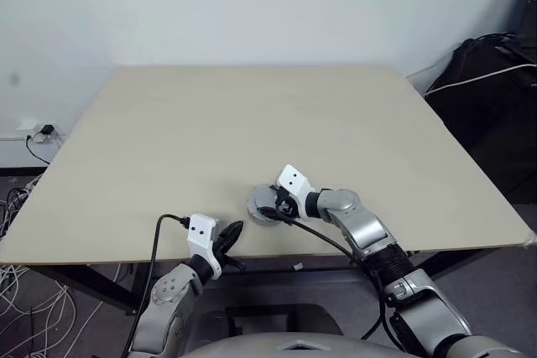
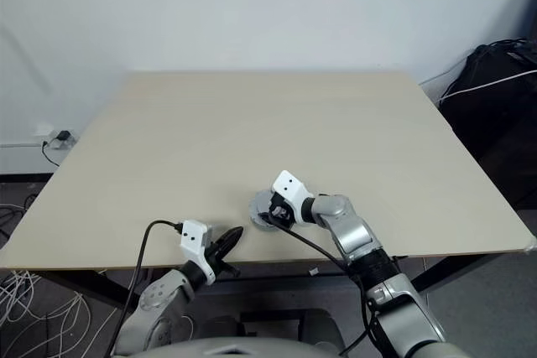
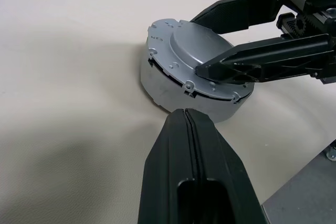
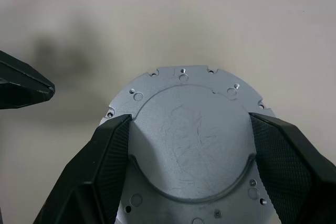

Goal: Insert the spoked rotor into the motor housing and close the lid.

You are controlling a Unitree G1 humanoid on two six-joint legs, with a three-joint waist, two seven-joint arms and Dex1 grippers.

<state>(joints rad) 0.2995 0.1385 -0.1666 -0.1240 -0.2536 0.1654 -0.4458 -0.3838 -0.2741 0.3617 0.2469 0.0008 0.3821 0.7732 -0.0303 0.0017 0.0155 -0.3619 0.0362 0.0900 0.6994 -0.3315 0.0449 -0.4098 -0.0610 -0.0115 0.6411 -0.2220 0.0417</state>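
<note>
I am at the closing step: the silver-grey round metal lid sits on the grey cylindrical motor housing on the beige desk. My right claw is wide around the raised centre; whether its pads touch, I cannot say. My left claw is closed just beside. Next I should check the seating.
</note>
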